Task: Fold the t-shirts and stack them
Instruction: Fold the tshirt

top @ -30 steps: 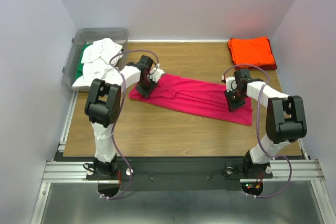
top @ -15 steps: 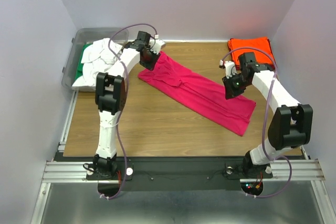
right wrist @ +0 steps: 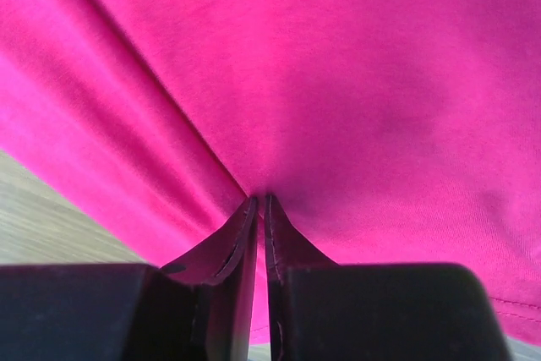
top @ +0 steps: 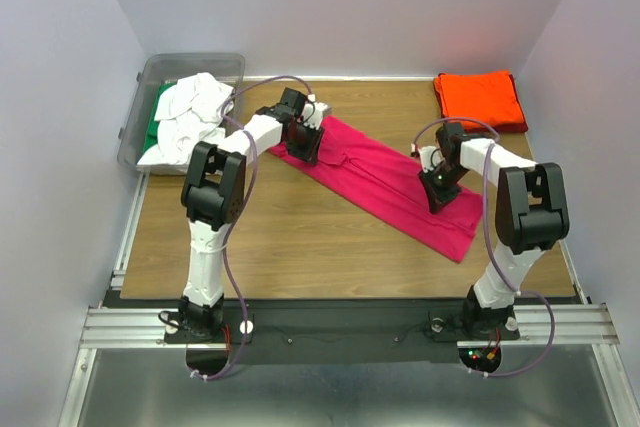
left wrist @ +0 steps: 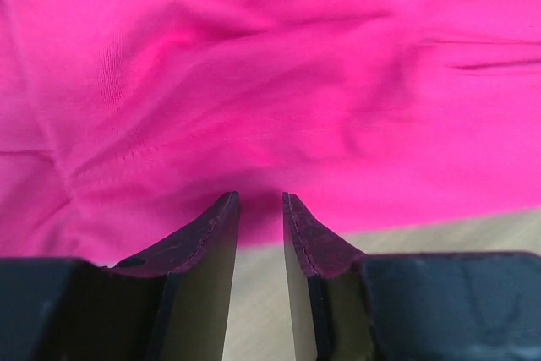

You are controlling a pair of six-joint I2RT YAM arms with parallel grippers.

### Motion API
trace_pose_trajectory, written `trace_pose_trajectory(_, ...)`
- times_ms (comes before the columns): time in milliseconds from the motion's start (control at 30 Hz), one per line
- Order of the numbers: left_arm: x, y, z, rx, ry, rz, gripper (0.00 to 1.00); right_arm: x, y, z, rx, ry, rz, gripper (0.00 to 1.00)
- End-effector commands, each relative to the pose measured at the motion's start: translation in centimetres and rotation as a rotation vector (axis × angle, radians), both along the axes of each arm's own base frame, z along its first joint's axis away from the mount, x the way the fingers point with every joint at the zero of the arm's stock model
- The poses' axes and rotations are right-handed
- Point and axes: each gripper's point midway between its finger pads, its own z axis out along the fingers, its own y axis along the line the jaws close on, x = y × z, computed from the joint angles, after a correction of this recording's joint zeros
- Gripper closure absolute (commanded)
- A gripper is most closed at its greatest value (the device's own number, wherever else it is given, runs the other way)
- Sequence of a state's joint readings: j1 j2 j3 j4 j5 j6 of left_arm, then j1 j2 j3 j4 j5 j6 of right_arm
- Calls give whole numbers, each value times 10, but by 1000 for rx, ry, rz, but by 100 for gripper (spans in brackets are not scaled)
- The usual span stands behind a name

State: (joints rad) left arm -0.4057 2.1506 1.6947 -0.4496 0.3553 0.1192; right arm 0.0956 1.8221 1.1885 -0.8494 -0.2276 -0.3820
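Note:
A magenta-pink t-shirt lies as a long folded strip running diagonally from back left to front right on the wooden table. My left gripper is low at its back-left end. In the left wrist view that gripper stands slightly open, its tips at the cloth's edge and bare wood showing between the fingers. My right gripper presses on the strip near its right end. Its jaws are shut against the pink cloth, with creases running into the tips.
A folded orange-red t-shirt lies at the back right corner. The clear grey bin at the back left holds white t-shirts and a green one. Walls close in on the left, back and right.
The pink strip swung from nearly level to a diagonal. My left gripper went toward the back right, and is now slightly higher, at the strip's end. My right gripper lifted, then dropped back onto the cloth.

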Motion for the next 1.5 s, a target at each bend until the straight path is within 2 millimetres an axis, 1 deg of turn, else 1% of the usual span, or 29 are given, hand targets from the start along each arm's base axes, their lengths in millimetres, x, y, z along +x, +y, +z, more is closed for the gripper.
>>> trace_pose_trajectory(0,18,23,-25,24,36,99,62,-31,22,-18,15,76,85,87)
trace_pose_trajectory(33,20,28,-36,45,47,97,62,-40,34,-21,37,104,100,86)
trace_pose_trajectory(67,25,32,-38,54,46,99,62,-45,40,-23,54,121,101,86)
trace_pose_trajectory(100,38,35,-41,62,36,104,62,-52,53,-24,76,146,120,86)
trace_pose_trajectory(133,46,35,-30,69,6,97,62,-54,58,-23,104,158,110,86)
trace_pose_trajectory(167,64,45,-30,103,-17,106,62,-59,77,-19,146,172,132,86)
trace_pose_trajectory(233,83,53,-27,122,-45,103,63,-70,107,-17,200,204,184,85)
trace_pose_trajectory(267,91,60,-40,140,-30,107,63,-77,130,-9,283,241,186,85)
trace_pose_trajectory(300,109,60,-16,131,-84,84,63,-73,150,1,341,231,210,83)
trace_pose_trajectory(333,116,58,-11,123,-100,69,63,-81,174,11,390,244,256,82)
trace_pose_trajectory(367,124,56,1,106,-124,50,63,-87,197,30,510,279,265,81)
trace_pose_trajectory(400,125,53,7,102,-140,27,62,-82,216,53,587,256,302,78)
trace_pose_trajectory(433,124,50,15,86,-151,10,62,-79,224,68,638,244,314,76)
trace_pose_trajectory(500,114,44,40,35,-184,-21,60,-72,229,99,686,166,343,75)
trace_pose_trajectory(533,114,38,75,-12,-256,-28,60,-65,226,107,673,111,351,75)
trace_pose_trajectory(567,104,41,78,-12,-241,-22,59,-64,226,114,680,90,357,74)
trace_pose_trajectory(600,94,40,70,-30,-219,-30,59,-59,220,111,631,42,360,74)
trace_pose_trajectory(667,80,33,89,-68,-230,-37,59,-58,210,99,567,18,351,74)
trace_pose_trajectory(700,71,31,80,-68,-206,-38,59,-54,203,83,506,8,349,75)
trace_pose_trajectory(767,59,21,77,-84,-184,-57,59,-60,192,58,448,38,338,76)
trace_pose_trajectory(900,41,8,48,-93,-98,-68,60,-56,187,31,397,-5,345,79)
trace_pose_trajectory(933,38,6,35,-95,-61,-59,60,-58,186,21,388,1,342,80)
trace_pose_trajectory(1067,39,2,17,-99,-16,-27,62,-71,184,1,388,59,330,83)
trace_pose_trajectory(1133,42,1,3,-85,1,-4,63,-89,189,-6,425,110,327,82)
trace_pose_trajectory(1233,49,-4,-3,-79,2,3,65,-101,204,-6,479,134,353,82)
trace_pose_trajectory(1267,49,-4,-18,-63,28,6,65,-104,211,-4,502,147,341,81)
trace_pose_trajectory(1300,58,-7,-12,-65,8,5,65,-111,218,-4,534,176,353,80)
trace_pose_trajectory(1433,75,-17,-26,-52,21,-11,65,-135,245,-3,599,275,415,75)
trace_pose_trajectory(1467,72,-18,-41,-44,58,-27,65,-136,254,7,647,294,424,75)
